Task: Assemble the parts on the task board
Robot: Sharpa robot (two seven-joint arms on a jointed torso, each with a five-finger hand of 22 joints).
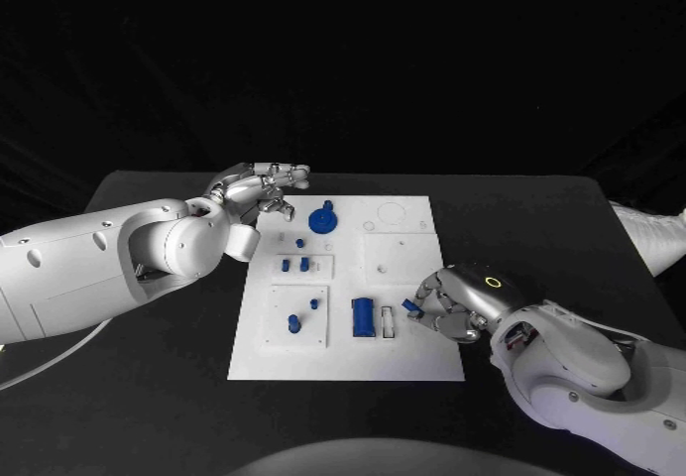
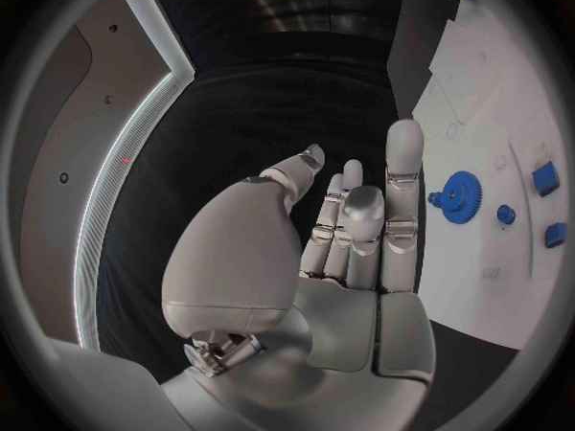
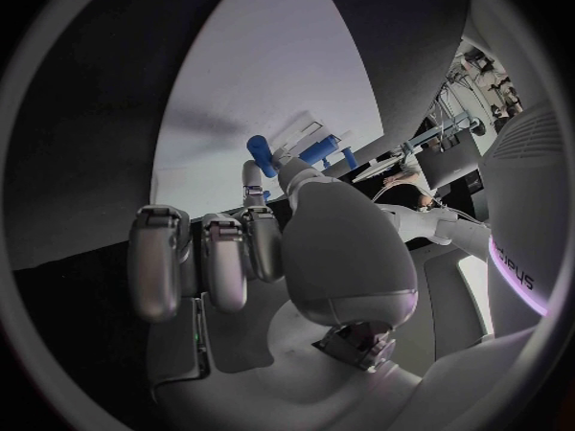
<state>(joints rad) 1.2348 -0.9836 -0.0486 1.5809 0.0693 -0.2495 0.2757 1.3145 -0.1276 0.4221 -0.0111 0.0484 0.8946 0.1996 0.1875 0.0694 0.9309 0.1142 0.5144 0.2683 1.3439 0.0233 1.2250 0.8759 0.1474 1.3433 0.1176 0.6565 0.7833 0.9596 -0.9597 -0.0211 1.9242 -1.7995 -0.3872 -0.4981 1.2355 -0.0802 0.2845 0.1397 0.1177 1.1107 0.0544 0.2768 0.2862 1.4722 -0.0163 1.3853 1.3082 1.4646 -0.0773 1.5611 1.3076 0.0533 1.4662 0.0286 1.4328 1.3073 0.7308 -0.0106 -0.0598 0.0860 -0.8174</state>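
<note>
the white board [image 1: 400, 347] lies in the middle of the black table [image 1: 543, 228]. a blue gear [image 1: 324, 218] stands near its far left corner, small blue pegs [image 1: 294, 265] sit down its left side, and a blue block [image 1: 363, 317] lies beside a slot near the right hand. the left hand [image 1: 263, 190] hovers at the far left corner, fingers apart, holding nothing. the right hand [image 1: 455, 302] hovers over the board's right edge, pinching a small blue piece [image 1: 411, 306] between thumb and finger.
</note>
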